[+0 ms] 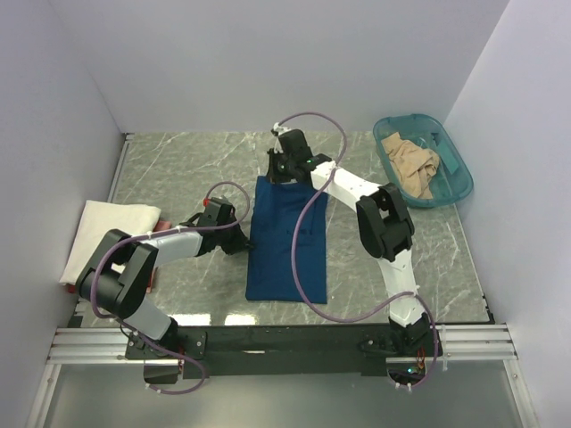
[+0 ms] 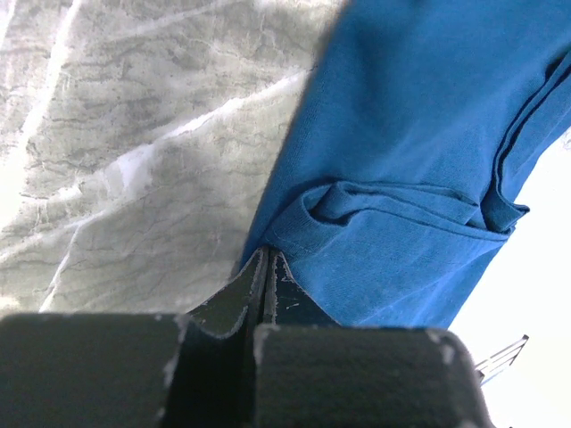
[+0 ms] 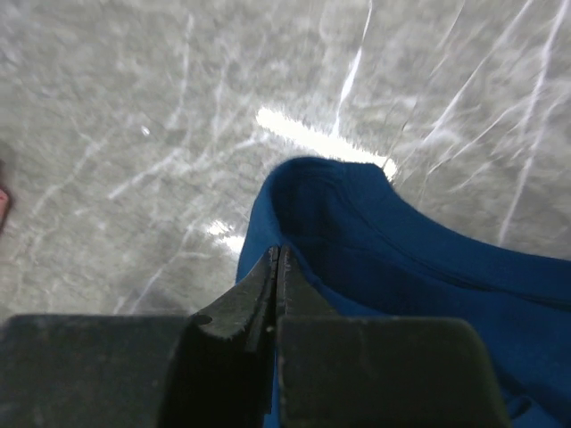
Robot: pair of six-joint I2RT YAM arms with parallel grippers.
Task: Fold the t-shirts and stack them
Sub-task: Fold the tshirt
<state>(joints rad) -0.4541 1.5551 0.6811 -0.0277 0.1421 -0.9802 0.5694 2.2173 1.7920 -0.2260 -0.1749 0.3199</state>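
A dark navy t-shirt (image 1: pixel 290 254) lies folded into a long strip on the grey marble table (image 1: pixel 178 169). My left gripper (image 1: pixel 242 239) is low at the strip's left edge, about halfway along. In the left wrist view its jaws (image 2: pixel 266 256) are shut, pinching a folded hem of the blue cloth (image 2: pixel 419 134). My right gripper (image 1: pixel 277 171) is at the strip's far left corner. Its jaws (image 3: pixel 279 254) are shut on the raised rim of the blue cloth (image 3: pixel 401 259). A cream-white t-shirt (image 1: pixel 111 230) lies folded at the far left. A tan-beige t-shirt (image 1: pixel 412 165) is crumpled in the tub.
The teal translucent tub (image 1: pixel 461 183) stands at the back right corner. White walls close the table in on the left, back and right. The right arm's cable loops across the navy shirt.
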